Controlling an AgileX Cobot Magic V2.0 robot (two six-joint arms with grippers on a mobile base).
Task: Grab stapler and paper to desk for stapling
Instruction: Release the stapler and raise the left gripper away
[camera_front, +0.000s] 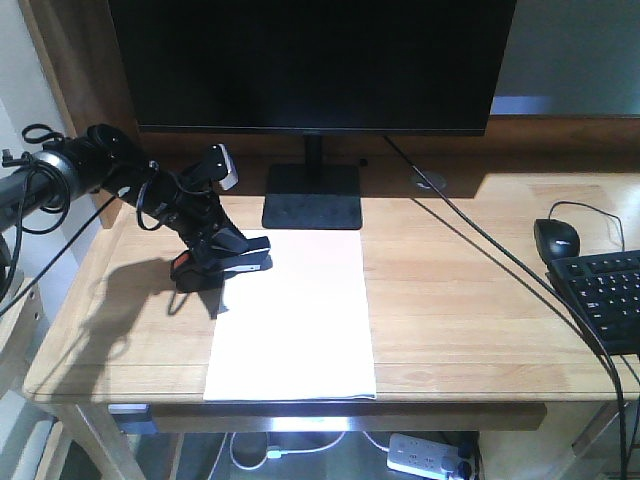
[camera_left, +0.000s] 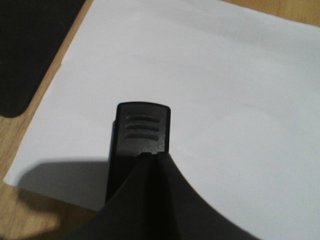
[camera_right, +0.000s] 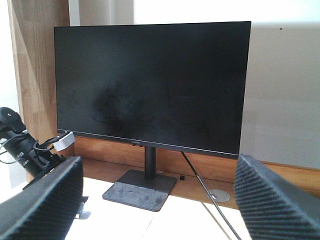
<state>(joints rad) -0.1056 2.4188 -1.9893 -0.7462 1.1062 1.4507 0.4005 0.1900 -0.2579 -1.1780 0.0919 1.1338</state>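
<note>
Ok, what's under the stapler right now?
The stapler, under the left tool's closed fingers, sits over the top-left corner of the paper, which lies on the desk. Whether the corner is inside its mouth is hidden.

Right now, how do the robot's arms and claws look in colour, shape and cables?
The left arm is black, with loose black cables looped around it and a small white-grey block near the wrist. Its left claw is black. The right claw shows two wide black fingers with fine ribbed texture.

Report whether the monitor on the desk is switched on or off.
Off, as far as shows: the monitor screen is uniformly black in the front and right wrist views, with no image or lit indicator visible.
</note>
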